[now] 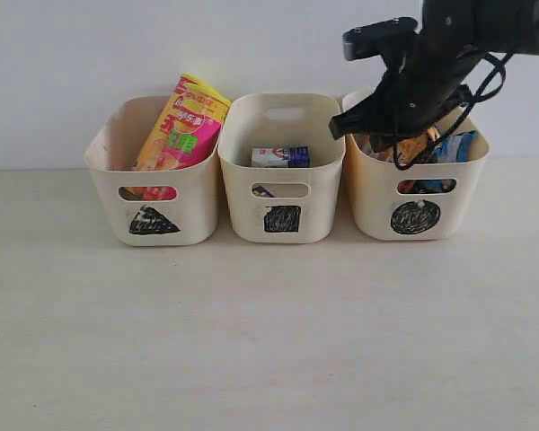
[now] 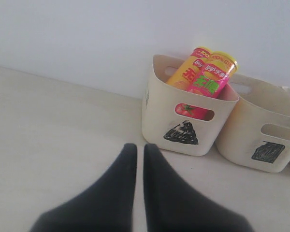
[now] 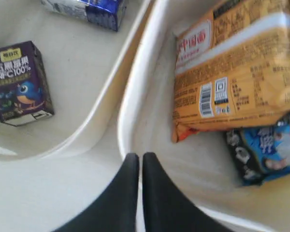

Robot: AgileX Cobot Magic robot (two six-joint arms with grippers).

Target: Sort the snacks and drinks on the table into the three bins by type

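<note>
Three cream bins stand in a row on the table (image 1: 269,341). The triangle bin (image 1: 198,206) holds a pink-and-yellow chip can (image 2: 210,79) and a yellow-and-red one (image 2: 186,72). In the square bin (image 1: 242,197) lie a dark purple carton (image 3: 21,82) and a white-and-blue carton (image 3: 87,9). The circle bin (image 1: 368,206) holds an orange-brown packet (image 3: 237,72) and a blue-white packet (image 3: 268,152). My right gripper (image 3: 140,157) hovers shut and empty over that bin's rim (image 3: 130,111). My left gripper (image 2: 140,147) is shut and empty, well above the table in front of the triangle bin (image 2: 157,116).
The right arm (image 1: 422,81) with its cables hangs over the circle bin's back half. A plain pale wall rises right behind the bins. The left arm does not show in the exterior view.
</note>
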